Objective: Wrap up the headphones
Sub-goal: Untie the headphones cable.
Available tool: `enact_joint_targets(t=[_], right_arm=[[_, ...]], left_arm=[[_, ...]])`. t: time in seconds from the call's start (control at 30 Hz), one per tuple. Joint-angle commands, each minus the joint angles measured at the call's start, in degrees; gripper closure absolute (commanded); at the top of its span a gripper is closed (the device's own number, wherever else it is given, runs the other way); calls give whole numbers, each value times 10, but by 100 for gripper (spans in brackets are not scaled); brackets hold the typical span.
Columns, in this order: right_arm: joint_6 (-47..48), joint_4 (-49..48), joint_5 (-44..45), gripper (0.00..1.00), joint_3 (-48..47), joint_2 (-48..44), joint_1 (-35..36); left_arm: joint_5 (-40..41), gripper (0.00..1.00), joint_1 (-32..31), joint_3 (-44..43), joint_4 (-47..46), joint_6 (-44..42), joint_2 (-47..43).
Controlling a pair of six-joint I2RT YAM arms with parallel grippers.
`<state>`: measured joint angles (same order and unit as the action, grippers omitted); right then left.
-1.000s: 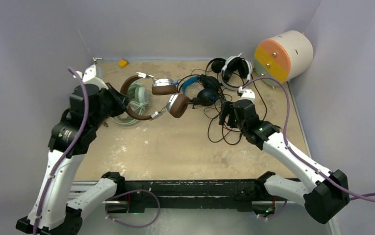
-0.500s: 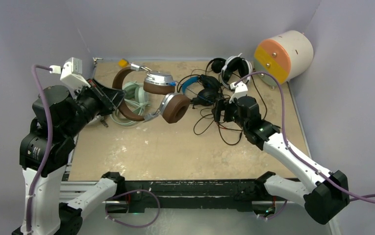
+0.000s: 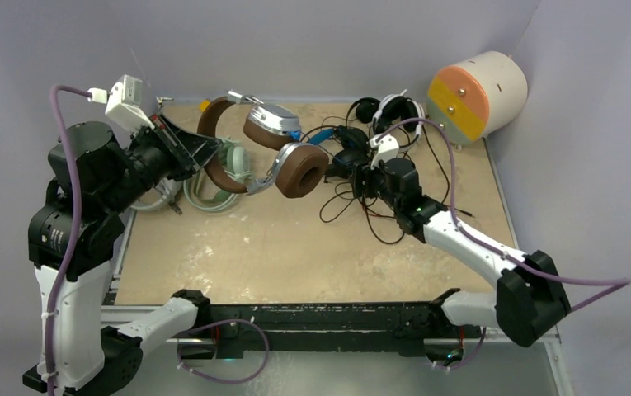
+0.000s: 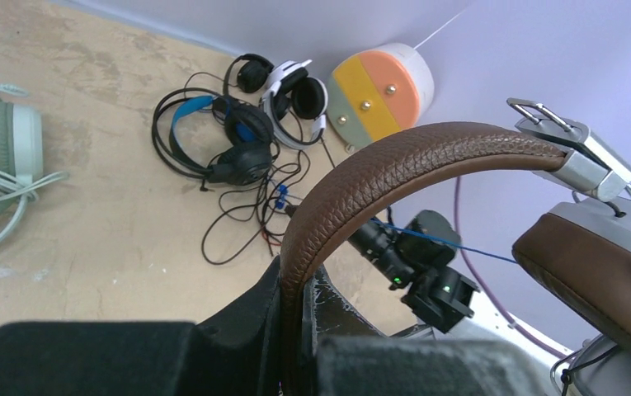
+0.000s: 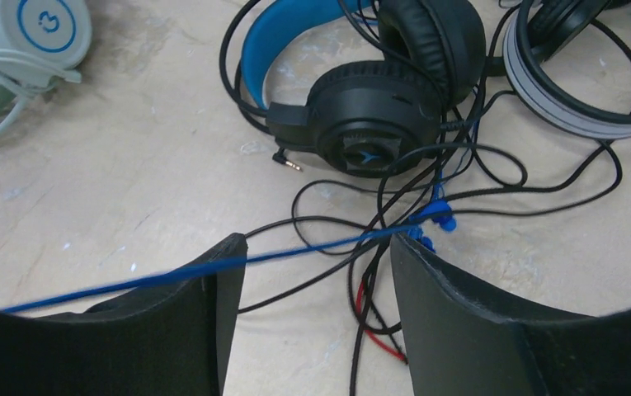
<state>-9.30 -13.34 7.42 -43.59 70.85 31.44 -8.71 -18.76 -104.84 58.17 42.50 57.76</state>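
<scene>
My left gripper (image 3: 199, 153) is shut on the leather headband (image 4: 394, 169) of the brown headphones (image 3: 295, 169) and holds them in the air above the table's left half. Their thin blue cable (image 5: 295, 252) runs taut down to a cable tangle (image 5: 427, 206). My right gripper (image 5: 312, 272) is open low over that tangle, and the blue cable crosses between its jaws. The black headphones with the blue headband (image 3: 338, 148) lie just beyond it, with the black-and-white pair (image 3: 394, 115) behind. The mint-green pair (image 3: 229, 163) lies under the lifted brown pair.
A big cream cylinder with an orange-and-green face (image 3: 477, 91) stands at the back right corner. A small yellow block (image 3: 205, 106) sits at the back left. Loose black and red cables spread on the table in front of my right gripper. Grey walls close the back and sides.
My left arm has lifted the brown headphones off the table, up and back. My right gripper has moved left, towards the cable tangle and the blue-banded headphones.
</scene>
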Motion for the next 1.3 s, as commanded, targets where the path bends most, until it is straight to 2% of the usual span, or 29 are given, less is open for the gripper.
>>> enact_joint_targets(t=[0.0, 0.13, 0.27, 0.43, 0.53, 0.6, 0.83, 0.97, 1.27], right_arm=[[30, -80, 49, 35, -45, 42, -1], [54, -122, 123, 36, -56, 89, -7], [63, -143, 98, 39, -69, 122, -26], [83, -182, 51, 70, -59, 119, -29], [90, -190, 17, 81, -61, 102, -28], [111, -191, 5, 100, -66, 84, -29], [124, -78, 28, 100, -161, -6, -29], [129, 34, 16, 100, -301, -30, -29], [127, 202, -48, 100, -550, -26, -29]], left_arm=[[-21, 100, 1, -42, -35, 30, 0], [-19, 100, 1, -43, -35, 29, 4], [-15, 100, 1, -36, -39, 30, 5], [-3, 100, 1, -30, -41, 28, 6], [0, 100, 1, -22, -46, 29, 6], [5, 100, 1, -14, -50, 29, 4], [31, 100, 1, 29, -64, 24, -12], [38, 100, 2, 66, -80, 23, -22], [40, 100, 1, 112, -97, 17, -28]])
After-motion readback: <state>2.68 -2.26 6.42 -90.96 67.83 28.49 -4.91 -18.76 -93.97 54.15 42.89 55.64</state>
